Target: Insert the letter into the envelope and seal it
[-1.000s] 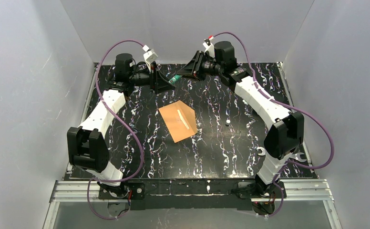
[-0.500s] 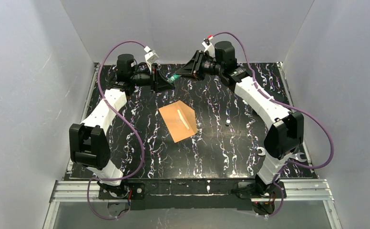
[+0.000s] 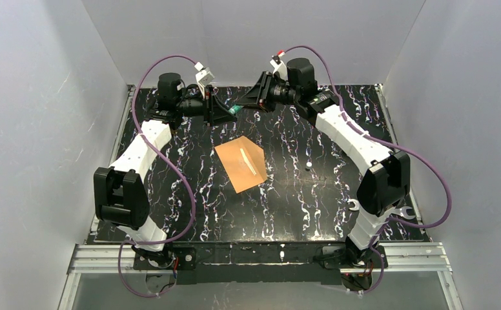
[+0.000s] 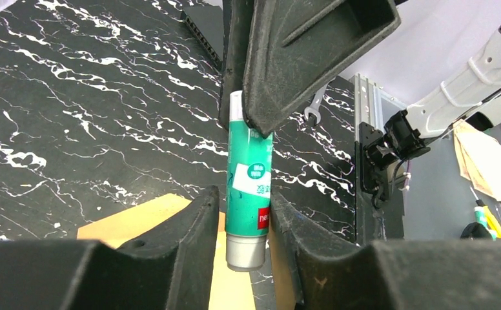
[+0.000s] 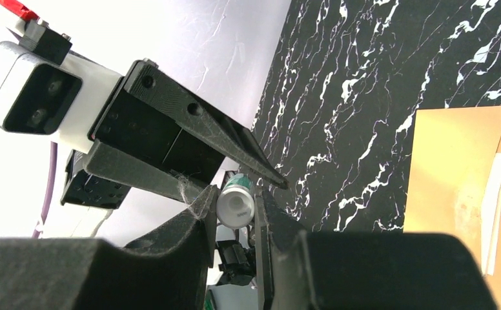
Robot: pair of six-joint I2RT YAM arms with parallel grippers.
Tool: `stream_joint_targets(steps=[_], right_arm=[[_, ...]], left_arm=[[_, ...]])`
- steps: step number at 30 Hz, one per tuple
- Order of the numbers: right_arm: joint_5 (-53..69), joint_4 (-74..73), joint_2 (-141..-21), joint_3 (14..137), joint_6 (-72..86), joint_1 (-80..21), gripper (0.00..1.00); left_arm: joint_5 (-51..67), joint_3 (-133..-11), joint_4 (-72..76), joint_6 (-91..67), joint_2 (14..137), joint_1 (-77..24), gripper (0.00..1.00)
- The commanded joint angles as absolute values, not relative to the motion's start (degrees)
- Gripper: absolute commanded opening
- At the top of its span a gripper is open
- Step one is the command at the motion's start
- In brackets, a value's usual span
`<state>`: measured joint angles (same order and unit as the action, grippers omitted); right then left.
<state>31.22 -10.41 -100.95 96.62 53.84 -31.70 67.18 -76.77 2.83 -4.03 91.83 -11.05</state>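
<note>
The orange-brown envelope [image 3: 238, 169] lies flat mid-table with a thin pale strip [image 3: 248, 161] on it. It also shows in the left wrist view [image 4: 144, 219] and the right wrist view [image 5: 454, 168]. The letter is not in view. Both grippers meet at the table's back, above the surface, on a green glue stick [image 3: 234, 109]. My left gripper [image 3: 225, 110] is shut on its green body [image 4: 251, 168]. My right gripper [image 3: 245, 103] is shut on its white end [image 5: 237, 203]. In the left wrist view, the right gripper's fingers [image 4: 299, 58] cover the stick's far end.
A small white object [image 3: 308, 166] sits right of the envelope. Two wrenches [image 3: 353, 205] [image 3: 403, 212] lie near the right arm's lower link. Grey walls enclose the table on three sides.
My right gripper has barely moved, still on the glue stick's end. The left arm shifted slightly. The envelope has not moved.
</note>
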Motion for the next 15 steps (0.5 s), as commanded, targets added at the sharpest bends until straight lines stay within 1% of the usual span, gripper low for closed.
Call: stream_joint_targets(steps=[1, 3, 4, 5, 6, 7, 8, 9, 12, 15], right_arm=[[30.59, -9.76, -99.34, 96.11, 52.56, -31.90, 0.29], [30.59, -9.76, -99.31, 96.03, 52.59, -31.90, 0.30], [30.71, -9.76, -99.30, 96.06, 52.62, -31.90, 0.33], [30.88, -9.68, -99.25, 96.06, 52.70, -31.90, 0.39], [31.31, -9.33, -99.22, 96.00, 52.72, -31.90, 0.51], [31.86, -8.94, -99.07, 95.98, 52.84, -31.90, 0.61], [32.75, -8.48, -99.12, 96.02, 52.86, -31.95, 0.68], [33.60, -8.35, -99.38, 96.25, 52.88, -32.05, 0.71], [35.23, -8.35, -100.25, 96.46, 52.86, -32.46, 0.74], [34.53, -7.92, -100.40, 95.96, 52.75, -32.93, 0.71]], left_arm=[[69.08, -77.78, 3.25, -3.61, 91.14, -10.94, 0.22], [69.15, -77.66, 3.09, -3.30, 91.14, -10.94, 0.10], [69.21, -77.68, 3.00, -3.07, 91.09, -10.94, 0.02], [69.24, -77.57, 2.97, -2.81, 91.04, -10.98, 0.00], [69.18, -77.52, 2.92, -2.46, 91.03, -10.99, 0.00], [68.90, -77.49, 2.91, -2.01, 90.93, -10.96, 0.00], [68.42, -77.58, 2.84, -1.55, 91.01, -10.96, 0.00], [68.16, -77.73, 2.89, -1.17, 91.09, -10.98, 0.00], [67.20, -79.41, 2.88, -0.77, 92.01, -11.05, 0.00], [67.81, -81.06, 2.27, -1.39, 93.25, -11.28, 0.00]])
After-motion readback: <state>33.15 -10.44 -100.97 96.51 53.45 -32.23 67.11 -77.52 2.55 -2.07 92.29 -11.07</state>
